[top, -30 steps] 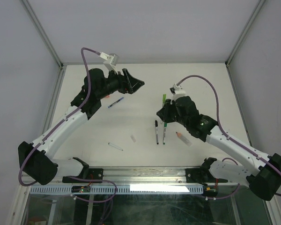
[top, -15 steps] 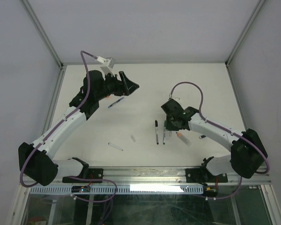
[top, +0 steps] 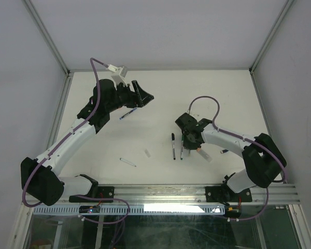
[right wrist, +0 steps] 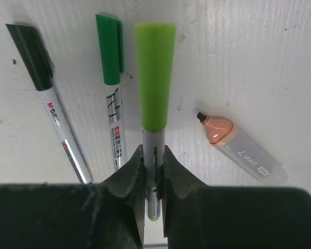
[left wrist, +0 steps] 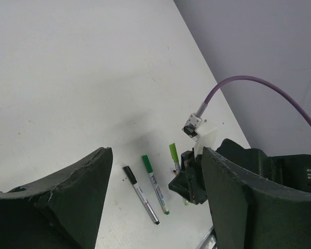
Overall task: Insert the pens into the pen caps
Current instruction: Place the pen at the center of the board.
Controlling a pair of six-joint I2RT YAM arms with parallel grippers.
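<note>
From above, the left pincer [top: 141, 96] hangs over the far left of the desk [top: 217, 88], near the blue pen [top: 128, 113]. The right pincer [top: 189, 139] sits low at the row of pens by the front edge.

In the left wrist view, its jaws stand wide apart and hold nothing.

In the right wrist view, the jaws are clamped on the barrel of the capped lime pen [right wrist: 154, 83]. It lies just beside the green pen [right wrist: 111, 78], with the black pen [right wrist: 46, 104] beyond. The highlighter [right wrist: 238, 150] lies on the other side, its orange tip bare. Whether the lime pen touches the desk, I cannot tell.

If it is let go above the surface, it may roll into its neighbours and knock the row askew. The grip sits just below the cap, and the pen could also pivot.
</note>
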